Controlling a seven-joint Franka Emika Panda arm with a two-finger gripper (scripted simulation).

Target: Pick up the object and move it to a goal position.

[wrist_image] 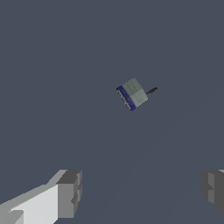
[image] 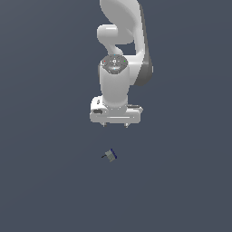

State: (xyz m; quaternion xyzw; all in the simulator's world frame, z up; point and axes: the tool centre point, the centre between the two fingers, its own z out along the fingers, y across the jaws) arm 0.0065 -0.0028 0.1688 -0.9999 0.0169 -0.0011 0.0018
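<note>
While the arm (image: 121,54) hangs over the plain dark grey floor (image: 45,181), its gripper (image: 115,124) points downward with the fingers spread wide and nothing between them. In the exterior view only the two short fingertips show below the white hand, one on each side of it. The wrist view shows the same gap: one grey finger (wrist_image: 70,193) with its white link on one side, the other finger (wrist_image: 214,189) at the far edge, and bare floor between the two. The object (image: 110,155) lies on the floor, apart from the gripper and untouched by it; in the exterior view it sits below the hand, about under its middle. It is a tiny grey block, tilted askew to the picture edges, with a dark blue face on one side and a thin dark stub sticking out of the opposite side. In the wrist view the object (wrist_image: 132,94) lies well clear of both fingers, outside the gap between them.
</note>
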